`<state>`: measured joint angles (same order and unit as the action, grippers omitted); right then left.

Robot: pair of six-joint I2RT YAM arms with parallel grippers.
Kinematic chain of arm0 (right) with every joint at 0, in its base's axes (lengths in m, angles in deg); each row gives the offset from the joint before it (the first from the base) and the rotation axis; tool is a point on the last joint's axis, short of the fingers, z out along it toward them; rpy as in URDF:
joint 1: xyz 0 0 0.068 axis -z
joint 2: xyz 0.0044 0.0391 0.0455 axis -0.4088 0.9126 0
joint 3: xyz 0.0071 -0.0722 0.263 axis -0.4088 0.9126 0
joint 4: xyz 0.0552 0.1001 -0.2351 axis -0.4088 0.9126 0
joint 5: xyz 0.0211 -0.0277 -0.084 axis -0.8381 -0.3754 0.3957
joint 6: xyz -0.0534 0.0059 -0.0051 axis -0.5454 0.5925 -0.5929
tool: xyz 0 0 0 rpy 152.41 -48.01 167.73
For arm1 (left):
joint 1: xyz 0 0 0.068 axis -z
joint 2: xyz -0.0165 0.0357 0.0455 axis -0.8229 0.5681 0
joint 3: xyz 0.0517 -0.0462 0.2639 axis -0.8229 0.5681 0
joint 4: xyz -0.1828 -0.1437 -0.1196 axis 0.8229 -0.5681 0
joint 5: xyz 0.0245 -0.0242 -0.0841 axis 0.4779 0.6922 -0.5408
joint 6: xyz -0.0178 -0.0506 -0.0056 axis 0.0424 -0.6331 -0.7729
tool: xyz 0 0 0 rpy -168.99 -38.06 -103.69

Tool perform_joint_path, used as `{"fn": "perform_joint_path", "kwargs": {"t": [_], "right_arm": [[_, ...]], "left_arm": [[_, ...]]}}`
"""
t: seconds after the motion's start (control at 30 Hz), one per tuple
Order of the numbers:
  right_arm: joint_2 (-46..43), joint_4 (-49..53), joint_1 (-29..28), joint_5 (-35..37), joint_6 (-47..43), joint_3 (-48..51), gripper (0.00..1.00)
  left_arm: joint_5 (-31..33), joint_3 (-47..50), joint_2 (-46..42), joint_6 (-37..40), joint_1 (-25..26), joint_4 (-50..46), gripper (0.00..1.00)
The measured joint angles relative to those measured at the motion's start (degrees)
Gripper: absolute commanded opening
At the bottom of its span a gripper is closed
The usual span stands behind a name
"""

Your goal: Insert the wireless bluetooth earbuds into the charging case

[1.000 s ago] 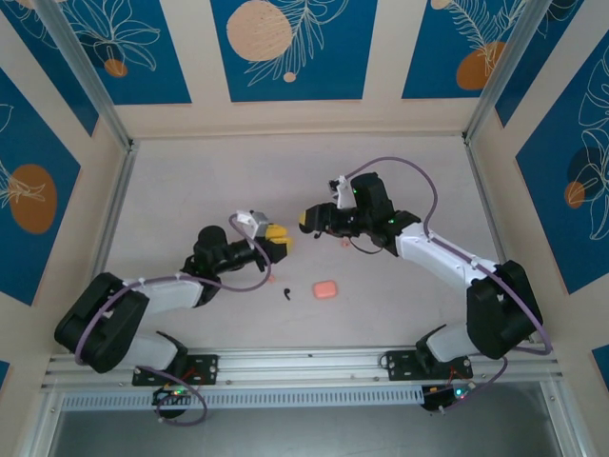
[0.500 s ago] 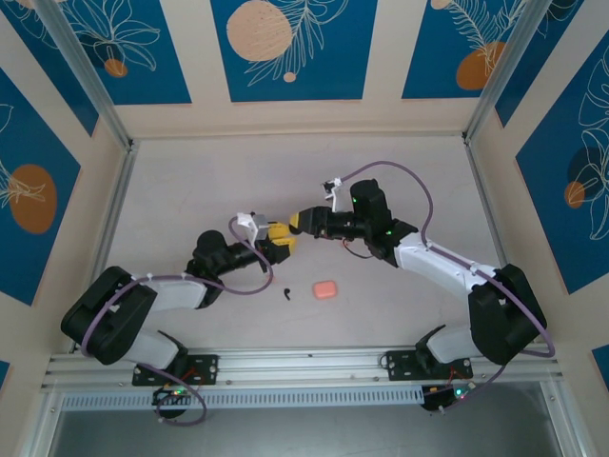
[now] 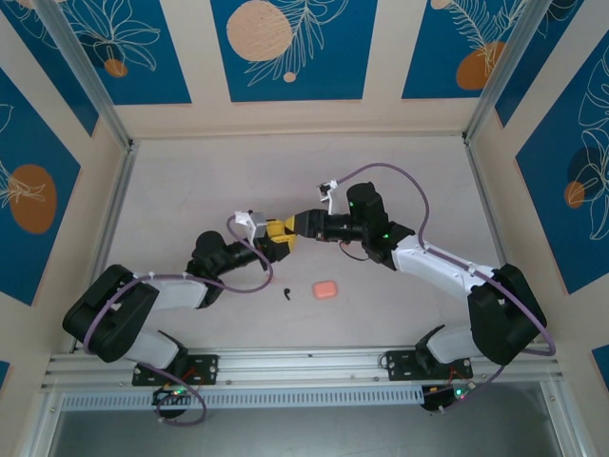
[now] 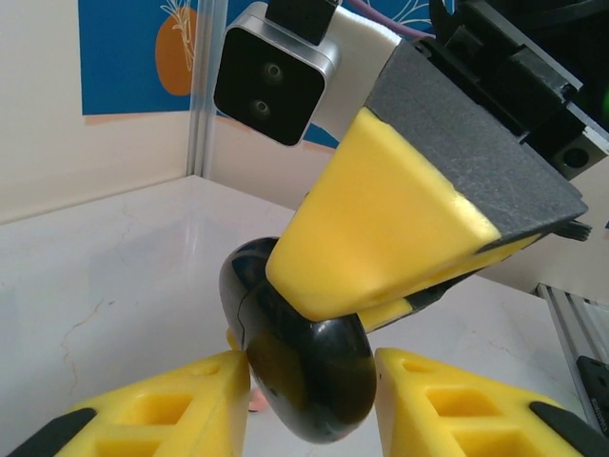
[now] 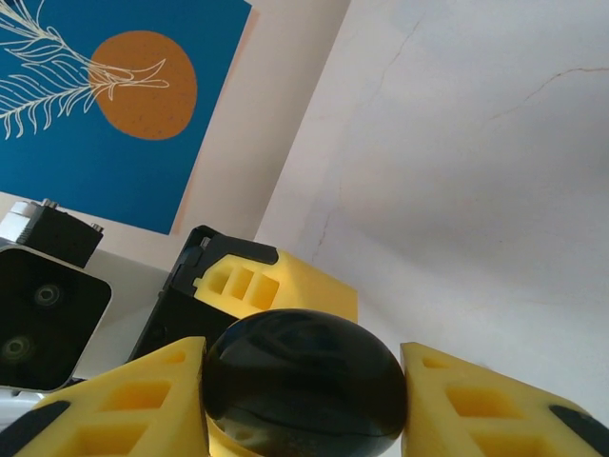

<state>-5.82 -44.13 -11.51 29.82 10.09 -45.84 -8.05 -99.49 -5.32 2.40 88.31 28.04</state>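
**While the left gripper (image 3: 279,238) and the right gripper (image 3: 299,224) pinch the black shiny charging case, a small pink box lies on the table (image 3: 190,181)**

Where the two arms meet, over the middle of the table, their yellow tips come together.

In the left wrist view, the left gripper's two yellow fingers (image 4: 162,409) stand at the bottom. One is on each side of the black shiny case, and both touch it. So the left gripper is closed on the case, with just the case between its fingers. A thin line runs across the case's skin, like a seam. A big yellow finger (image 4: 381,219) of the right gripper lies across the top of the case.

In the right wrist view, the right gripper's fingers (image 5: 133,400) sit at the bottom too. The case is between them and touches both. So the right gripper is closed on the case as well. Behind the case is a yellow part of the left gripper.

There is also a small pink box with round corners. It lies flat on the table, closer to the arm bases than the grippers are, and apart from both grippers. Just to its left lies a small dark piece (image 3: 284,293), near the box but not touching it.
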Motion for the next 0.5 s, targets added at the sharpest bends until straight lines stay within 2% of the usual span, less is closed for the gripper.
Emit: {"fn": "perform_joint_path", "kwargs": {"t": [0.23,0.37,0.43,0.5], "right_arm": [[0.0,-0.8,-0.3,1.1,0.3,0.3,0.41],[0.0,-1.2,-0.5,1.9,0.5,0.3,0.42],[0.0,-1.4,-0.7,2.1,0.5,0.3,0.45],[0.0,-1.4,-0.9,2.2,0.4,0.3,0.53]], "left_arm": [[0.7,0.0,-0.1,-0.7,0.0,0.0,0.25],[1.1,0.1,-0.8,-0.7,0.0,-0.9,0.21],[1.1,0.1,-1.6,-0.7,0.0,-2.1,0.20],[1.1,0.1,-2.5,-0.6,0.0,-3.5,0.17]]}}
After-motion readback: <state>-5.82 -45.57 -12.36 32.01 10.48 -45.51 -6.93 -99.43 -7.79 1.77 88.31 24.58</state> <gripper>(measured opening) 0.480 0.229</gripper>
